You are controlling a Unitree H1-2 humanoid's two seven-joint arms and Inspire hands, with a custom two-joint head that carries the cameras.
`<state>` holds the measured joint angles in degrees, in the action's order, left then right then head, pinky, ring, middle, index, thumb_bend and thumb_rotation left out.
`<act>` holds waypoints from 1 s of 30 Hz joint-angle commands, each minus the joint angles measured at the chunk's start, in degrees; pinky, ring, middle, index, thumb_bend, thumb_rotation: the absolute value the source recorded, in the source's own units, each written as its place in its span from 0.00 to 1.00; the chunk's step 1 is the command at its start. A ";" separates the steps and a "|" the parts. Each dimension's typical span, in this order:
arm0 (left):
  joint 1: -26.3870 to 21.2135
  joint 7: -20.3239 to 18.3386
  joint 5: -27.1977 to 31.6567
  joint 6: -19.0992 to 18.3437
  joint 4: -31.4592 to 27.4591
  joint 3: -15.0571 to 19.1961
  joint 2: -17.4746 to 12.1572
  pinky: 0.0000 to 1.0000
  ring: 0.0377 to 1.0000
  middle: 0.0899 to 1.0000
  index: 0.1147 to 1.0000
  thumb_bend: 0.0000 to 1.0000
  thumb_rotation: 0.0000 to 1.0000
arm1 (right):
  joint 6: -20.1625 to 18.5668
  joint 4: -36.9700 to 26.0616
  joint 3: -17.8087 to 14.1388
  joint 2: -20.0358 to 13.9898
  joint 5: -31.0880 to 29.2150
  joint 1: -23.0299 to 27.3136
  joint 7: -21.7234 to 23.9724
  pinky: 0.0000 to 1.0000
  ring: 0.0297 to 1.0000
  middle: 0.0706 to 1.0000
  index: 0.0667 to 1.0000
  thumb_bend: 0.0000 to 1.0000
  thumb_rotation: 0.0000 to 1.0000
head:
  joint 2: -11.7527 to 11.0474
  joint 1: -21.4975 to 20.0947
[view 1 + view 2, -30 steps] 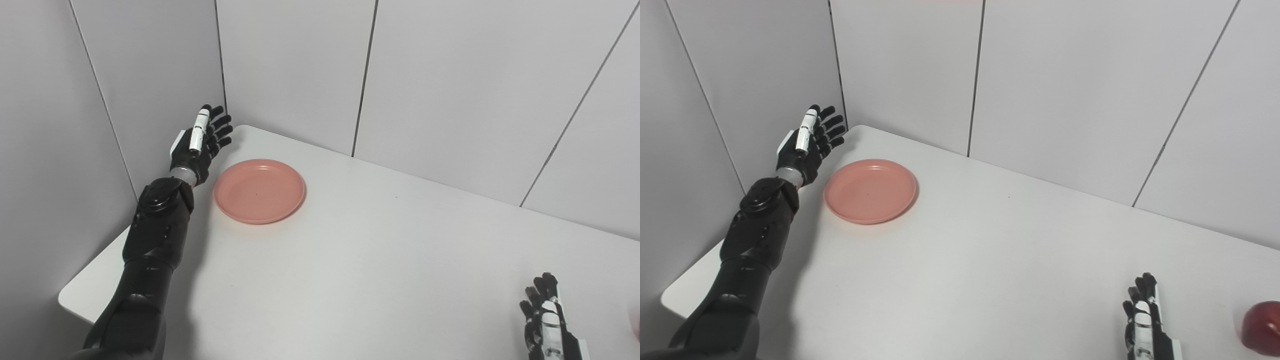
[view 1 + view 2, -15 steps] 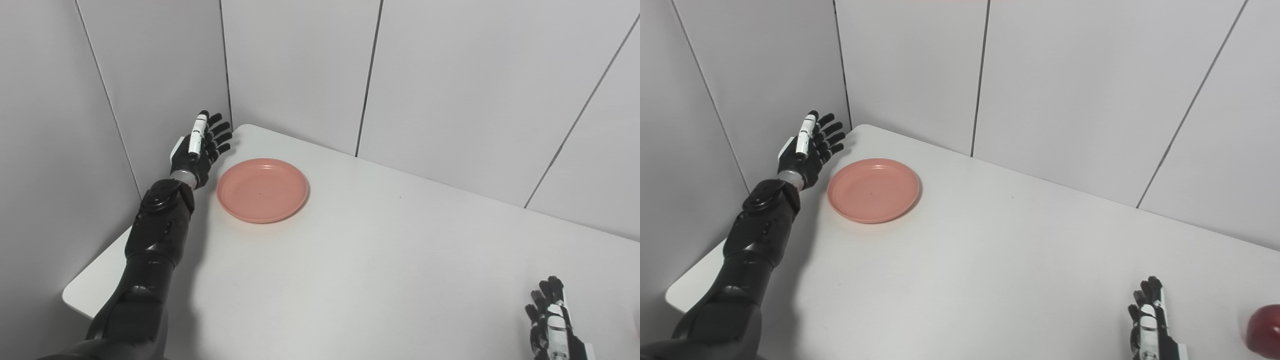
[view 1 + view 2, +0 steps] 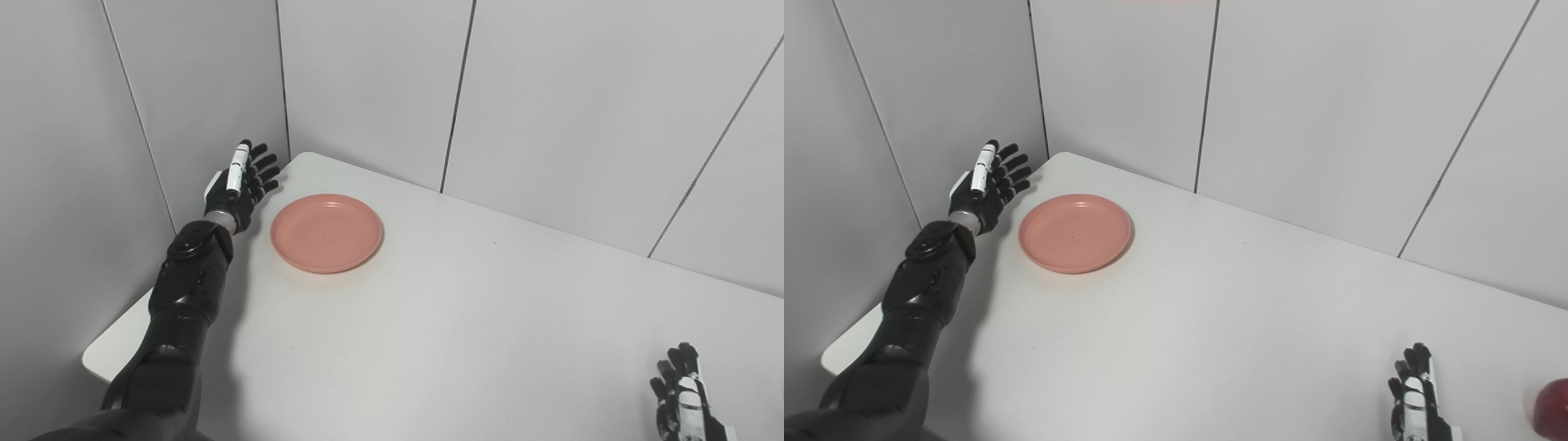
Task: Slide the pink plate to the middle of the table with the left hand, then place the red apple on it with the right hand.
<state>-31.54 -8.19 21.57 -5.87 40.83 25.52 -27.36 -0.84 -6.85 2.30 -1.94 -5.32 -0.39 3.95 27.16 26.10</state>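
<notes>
Two hands were in view, neither holding anything. Left hand [image 3: 236,191] was raised near the table's [image 3: 465,318] far-left corner, fingers spread and straight, palm facing the plate [image 3: 326,231], just beside its left rim but apart from it. Plate sat flat and empty on the far-left part of the table, near the wall corner, well off centre. Right hand [image 3: 1415,401] was at the bottom right, low over the table, partly cut off by the frame edge; visible fingers were extended and apart, nothing in them. Apple [image 3: 1552,408] lay at the right edge of the right eye view, only partly in frame, just right of the right hand, not touching it.
</notes>
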 commanded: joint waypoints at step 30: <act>-0.80 -3.66 0.89 5.84 3.29 -0.46 -1.62 0.89 0.88 0.88 0.85 0.36 1.00 | -1.03 -3.41 -0.18 -0.07 0.08 0.75 0.14 1.00 1.00 1.00 1.00 0.00 1.00 | 0.88 -0.10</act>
<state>-30.21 -11.70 22.10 -1.56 45.31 24.79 -27.38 -1.89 -8.42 2.27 -2.01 -5.21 -0.68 3.89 27.95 26.02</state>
